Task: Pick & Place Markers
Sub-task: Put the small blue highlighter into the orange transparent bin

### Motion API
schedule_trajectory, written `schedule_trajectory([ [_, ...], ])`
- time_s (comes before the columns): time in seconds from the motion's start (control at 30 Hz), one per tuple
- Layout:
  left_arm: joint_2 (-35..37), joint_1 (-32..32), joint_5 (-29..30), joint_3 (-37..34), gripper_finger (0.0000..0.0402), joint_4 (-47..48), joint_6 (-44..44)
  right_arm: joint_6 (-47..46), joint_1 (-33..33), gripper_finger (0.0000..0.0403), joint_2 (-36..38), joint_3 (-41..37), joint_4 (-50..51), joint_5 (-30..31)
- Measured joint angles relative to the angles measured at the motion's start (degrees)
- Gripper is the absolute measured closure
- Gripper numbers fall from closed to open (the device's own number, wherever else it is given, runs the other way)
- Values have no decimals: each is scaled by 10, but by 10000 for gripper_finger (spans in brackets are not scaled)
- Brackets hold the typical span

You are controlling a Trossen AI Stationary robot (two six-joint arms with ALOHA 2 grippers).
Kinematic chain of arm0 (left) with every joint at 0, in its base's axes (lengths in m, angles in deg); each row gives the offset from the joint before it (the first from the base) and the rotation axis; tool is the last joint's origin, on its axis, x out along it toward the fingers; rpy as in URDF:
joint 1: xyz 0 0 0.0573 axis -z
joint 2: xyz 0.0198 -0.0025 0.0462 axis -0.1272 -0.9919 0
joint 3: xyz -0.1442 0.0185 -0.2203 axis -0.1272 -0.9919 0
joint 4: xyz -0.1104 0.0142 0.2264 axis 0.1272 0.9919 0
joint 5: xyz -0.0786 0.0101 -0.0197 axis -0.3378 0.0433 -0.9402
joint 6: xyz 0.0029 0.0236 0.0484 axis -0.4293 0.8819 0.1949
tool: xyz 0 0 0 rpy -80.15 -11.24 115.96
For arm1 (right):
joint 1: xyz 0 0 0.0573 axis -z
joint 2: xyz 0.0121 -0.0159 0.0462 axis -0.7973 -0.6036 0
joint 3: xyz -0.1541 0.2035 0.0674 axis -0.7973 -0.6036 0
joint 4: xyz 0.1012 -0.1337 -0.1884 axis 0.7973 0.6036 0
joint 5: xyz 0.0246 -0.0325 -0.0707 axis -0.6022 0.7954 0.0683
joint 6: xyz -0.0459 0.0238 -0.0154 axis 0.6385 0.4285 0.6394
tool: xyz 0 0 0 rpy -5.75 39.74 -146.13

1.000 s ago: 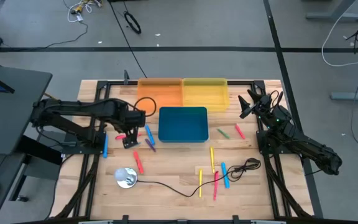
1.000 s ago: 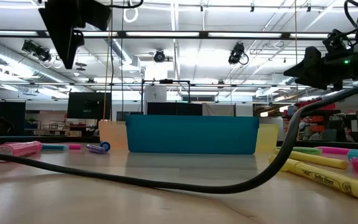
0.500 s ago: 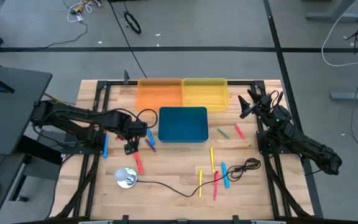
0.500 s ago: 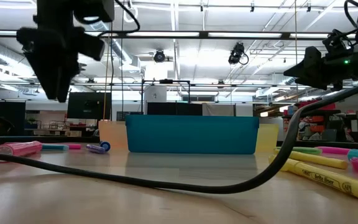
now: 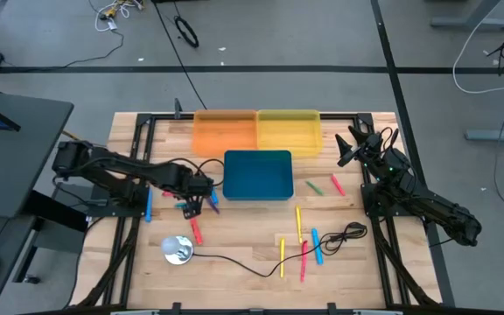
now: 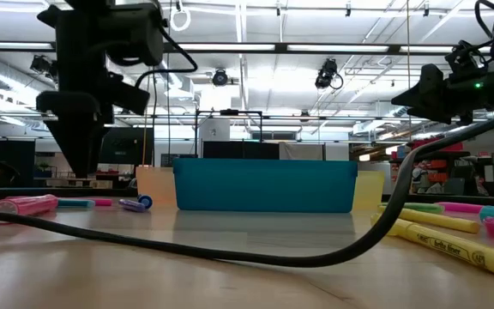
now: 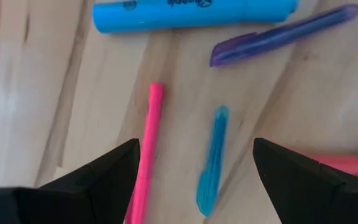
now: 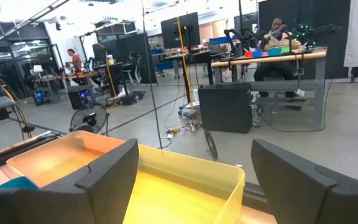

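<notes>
Several markers lie flat on the wooden table. In the left wrist view a thin pink marker [image 7: 145, 155] and a short blue marker [image 7: 211, 162] lie side by side below my left gripper [image 7: 194, 186]. A thick blue marker [image 7: 191, 14] and a purple marker [image 7: 284, 34] lie beyond them. My left gripper [image 5: 192, 206] points down, open, just left of the blue bin [image 5: 257, 175]. Its tips hang a little above the table [image 6: 80, 167]. My right gripper [image 5: 344, 149] waits open and level at the far right.
An orange bin [image 5: 224, 131] and a yellow bin [image 5: 289, 129] stand behind the blue bin. More markers lie right of the blue bin, such as a green one [image 5: 315, 187] and a yellow one [image 5: 298, 220]. A black cable [image 5: 234, 260] runs from a round silver object [image 5: 178, 249] across the near side.
My left gripper has come down toward the markers left of the blue bin, drifting slightly toward that bin, and has stayed open. No marker has moved.
</notes>
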Motion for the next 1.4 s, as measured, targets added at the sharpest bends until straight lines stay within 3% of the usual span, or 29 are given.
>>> schedule_trajectory([
  [0.6, -23, 22, -38, -78, 81, -116, -20, 0, 0, 89, 0, 0, 0, 0],
  [0.97, -23, 23, -6, -78, 85, -116, -15, 0, 0, 89, 0, 0, 0, 0],
  [1.13, -24, 22, -31, -78, 125, -119, -12, 0, 0, 89, 0, 0, 0, 0],
  [1.4, -24, 22, -65, -79, 238, -127, -10, 0, 0, 89, 0, 0, 0, 0],
])
